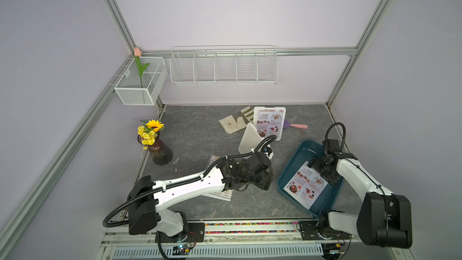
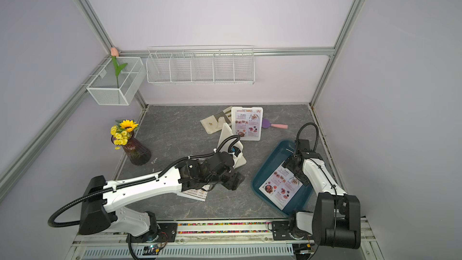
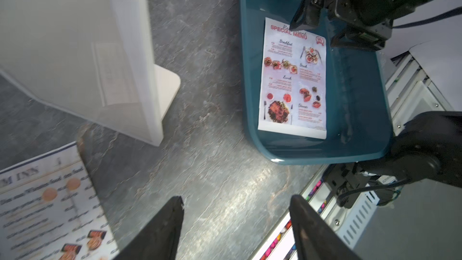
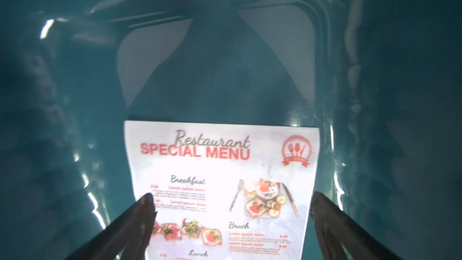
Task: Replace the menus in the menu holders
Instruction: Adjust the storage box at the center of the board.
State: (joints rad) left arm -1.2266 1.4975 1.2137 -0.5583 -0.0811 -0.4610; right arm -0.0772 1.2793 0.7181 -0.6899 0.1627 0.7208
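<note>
The left arm (image 1: 190, 186) and right arm (image 1: 355, 173) share white shells, black joints, and ribbed black cables (image 1: 335, 124).

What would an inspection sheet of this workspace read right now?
Surface: grey marbled tabletop; small white bits near the vase.
Job's things: loose SPECIAL MENU sheet flat in the teal tray; framed SPECIAL MENU sheet in the upright back holder; near holder standing, contents unclear; DIM SUM INN sheet on the tabletop under the left arm.
Clutter: striped glove, purple and pink tool, the vase of yellow flowers.
Grippers: left gripper open above bare tabletop; right gripper open over the loose sheet.
Cables: black hoses loop off both arms; no snag seen.
Surroundings: wire shelf and mesh basket with a tulip on the walls.
</note>
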